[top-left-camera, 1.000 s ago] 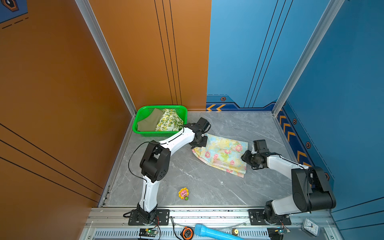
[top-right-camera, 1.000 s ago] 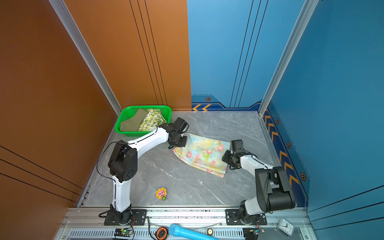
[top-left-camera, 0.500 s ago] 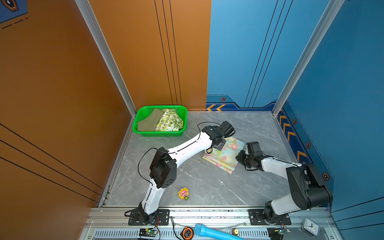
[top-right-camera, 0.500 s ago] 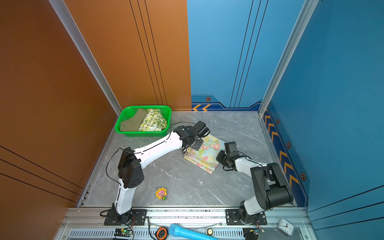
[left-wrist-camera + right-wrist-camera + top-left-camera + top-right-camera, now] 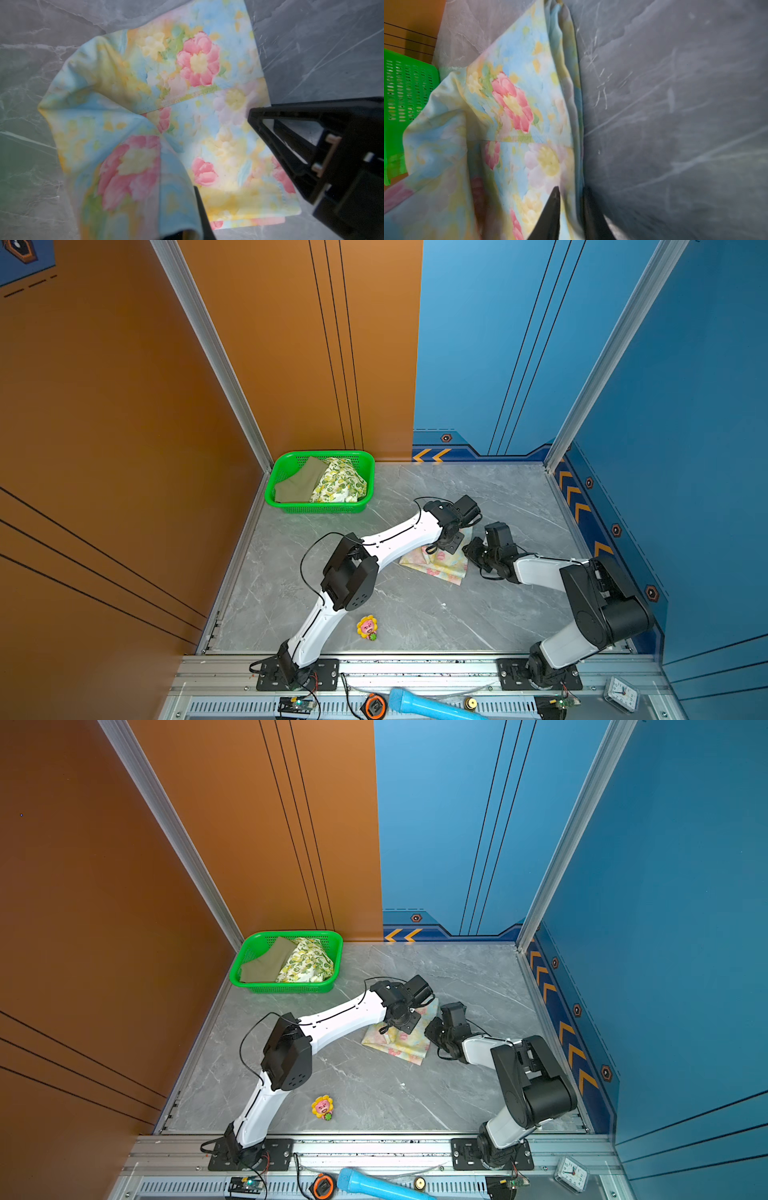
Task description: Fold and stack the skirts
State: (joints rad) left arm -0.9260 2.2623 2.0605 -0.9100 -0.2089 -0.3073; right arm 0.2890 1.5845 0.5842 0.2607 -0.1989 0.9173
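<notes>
The pastel floral skirt (image 5: pixel 438 566) (image 5: pixel 397 1044) lies folded over on the grey table (image 5: pixel 415 605), right of centre. My left gripper (image 5: pixel 449 540) (image 5: pixel 402 1021) reaches across above it, shut on a raised flap of its cloth (image 5: pixel 145 166), which drapes over the gripper (image 5: pixel 182 230). My right gripper (image 5: pixel 469 549) (image 5: pixel 431 1031) is low at the skirt's right edge; its fingers (image 5: pixel 552 212) are partly open around the layered edge (image 5: pixel 571 145). The olive skirt (image 5: pixel 297 485) and the lemon-print skirt (image 5: pixel 338 485) lie in the green basket (image 5: pixel 278 499).
The basket stands at the back left by the orange wall. A small flower toy (image 5: pixel 367 627) lies near the front edge. A blue cylinder (image 5: pixel 428 707), a tape measure (image 5: pixel 376 706) and a clock (image 5: pixel 620 694) sit on the rail in front.
My left gripper has carried the skirt's left side rightward over the rest, so the skirt is now about half as wide. My right gripper has moved in and partly closed around the right edge.
</notes>
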